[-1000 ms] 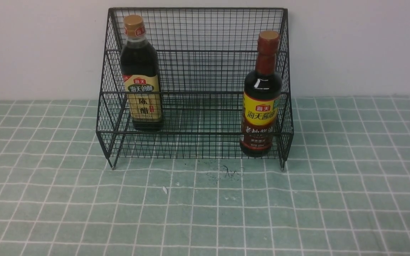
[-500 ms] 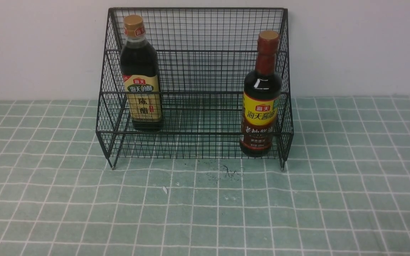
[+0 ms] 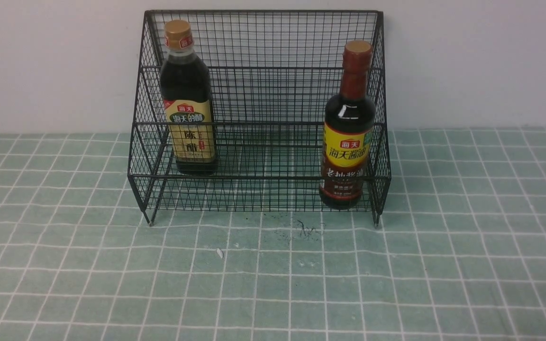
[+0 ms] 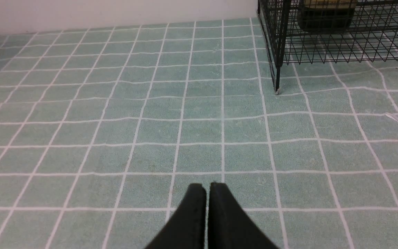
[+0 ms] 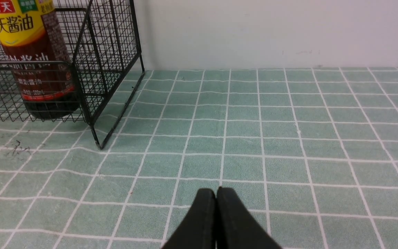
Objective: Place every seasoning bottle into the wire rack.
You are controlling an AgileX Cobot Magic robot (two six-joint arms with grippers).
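The black wire rack (image 3: 263,94) stands against the back wall. The broad-shouldered bottle with gold cap and tan label (image 3: 187,102) stands upright on its upper tier at the left. The long-necked bottle with brown-red cap and yellow-and-red label (image 3: 347,130) stands upright on the lower tier at the right, also in the right wrist view (image 5: 33,58). My left gripper (image 4: 207,186) is shut and empty above the cloth, well short of the rack's left leg (image 4: 277,79). My right gripper (image 5: 216,192) is shut and empty, to the right of the rack (image 5: 109,69). Neither gripper shows in the front view.
A green cloth with a white grid (image 3: 273,274) covers the table. A small white scrap (image 3: 219,253) and dark scribble marks (image 3: 306,229) lie in front of the rack. A pale wall runs behind it.
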